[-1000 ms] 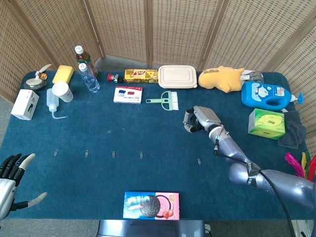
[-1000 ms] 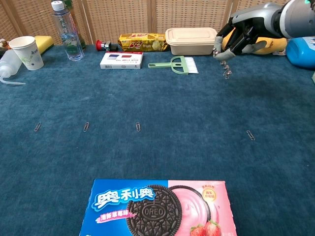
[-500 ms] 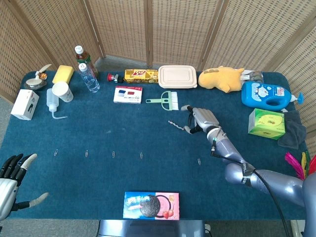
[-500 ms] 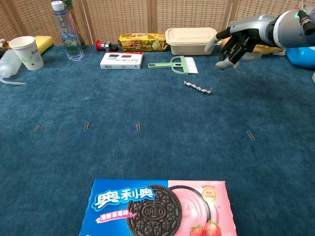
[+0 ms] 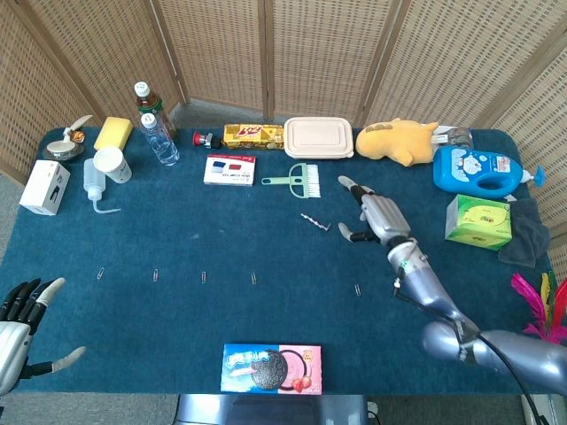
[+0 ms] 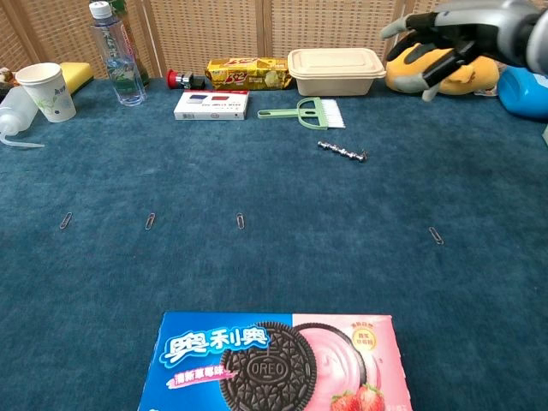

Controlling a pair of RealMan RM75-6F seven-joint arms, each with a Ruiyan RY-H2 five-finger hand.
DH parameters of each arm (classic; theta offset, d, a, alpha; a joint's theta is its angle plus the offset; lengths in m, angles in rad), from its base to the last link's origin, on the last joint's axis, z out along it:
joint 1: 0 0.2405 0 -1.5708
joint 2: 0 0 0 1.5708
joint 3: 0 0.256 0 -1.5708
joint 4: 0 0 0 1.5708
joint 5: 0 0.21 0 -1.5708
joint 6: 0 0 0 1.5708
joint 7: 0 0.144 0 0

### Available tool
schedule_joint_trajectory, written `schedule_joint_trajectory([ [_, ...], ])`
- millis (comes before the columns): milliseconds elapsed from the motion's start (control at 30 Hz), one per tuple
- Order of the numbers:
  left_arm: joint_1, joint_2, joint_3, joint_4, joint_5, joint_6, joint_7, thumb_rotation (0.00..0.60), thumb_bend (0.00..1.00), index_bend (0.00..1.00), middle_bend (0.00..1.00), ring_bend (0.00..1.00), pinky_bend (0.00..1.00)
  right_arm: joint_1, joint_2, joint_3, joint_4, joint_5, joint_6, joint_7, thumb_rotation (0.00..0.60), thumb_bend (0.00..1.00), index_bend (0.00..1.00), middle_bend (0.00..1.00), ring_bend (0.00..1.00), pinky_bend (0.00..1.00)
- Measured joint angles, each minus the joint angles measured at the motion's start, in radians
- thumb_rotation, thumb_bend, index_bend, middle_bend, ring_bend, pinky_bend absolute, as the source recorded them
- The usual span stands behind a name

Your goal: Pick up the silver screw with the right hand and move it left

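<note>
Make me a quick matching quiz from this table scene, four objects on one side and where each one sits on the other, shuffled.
Things:
1. silver screw
2. Oreo box
3. paper cup
4. right hand

Places:
A. near edge of the table
B. far left, beside the squeeze bottle
C. raised above the table, holding nothing
D. lying on the cloth below the green brush

Pairs: 1-D, 2-A, 3-B, 4-C

Blue carpeted table (image 5: 221,319) under even, soft light. Behind the far edge, woven wicker folding screen (image 5: 310,53) with wooden frames, panels angled inward on both sides. Grey floor (image 5: 213,111) visible below the screen.
</note>
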Motion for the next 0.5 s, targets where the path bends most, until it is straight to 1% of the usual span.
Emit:
schedule_joint_trajectory([
  [67, 0.004, -0.004, 0.002, 0.014, -0.007, 0.001, -0.013, 0.421, 0.2, 0.02, 0.11, 0.01, 0.03, -0.046, 0.013, -0.019, -0.035, -0.072, 0.07, 0.003, 0.598, 0.43, 0.1, 0.19, 0.12, 0.41],
  [200, 0.007, -0.015, 0.004, 0.041, -0.022, -0.005, -0.036, 0.424, 0.2, 0.02, 0.11, 0.02, 0.03, -0.179, 0.049, -0.081, -0.112, -0.25, 0.244, 0.01, 0.6, 0.43, 0.19, 0.22, 0.15, 0.42],
  [300, 0.013, -0.026, 0.008, 0.065, -0.035, -0.011, -0.054, 0.422, 0.2, 0.03, 0.11, 0.02, 0.03, -0.271, 0.07, -0.131, -0.141, -0.314, 0.336, 0.012, 0.6, 0.43, 0.23, 0.22, 0.15, 0.42],
  [367, 0.02, -0.033, 0.012, 0.085, -0.041, -0.009, -0.065, 0.423, 0.2, 0.04, 0.11, 0.03, 0.03, -0.316, 0.077, -0.154, -0.147, -0.342, 0.395, -0.001, 0.6, 0.43, 0.25, 0.23, 0.15, 0.42],
  [433, 0.027, -0.039, 0.014, 0.098, -0.044, -0.002, -0.075, 0.428, 0.2, 0.06, 0.12, 0.05, 0.03, -0.37, 0.082, -0.179, -0.15, -0.369, 0.462, -0.028, 0.6, 0.43, 0.26, 0.24, 0.15, 0.43],
  [500, 0.03, -0.044, 0.014, 0.108, -0.043, 0.005, -0.079, 0.447, 0.2, 0.08, 0.14, 0.08, 0.03, -0.421, 0.085, -0.201, -0.151, -0.39, 0.517, -0.065, 0.6, 0.43, 0.26, 0.24, 0.15, 0.43],
])
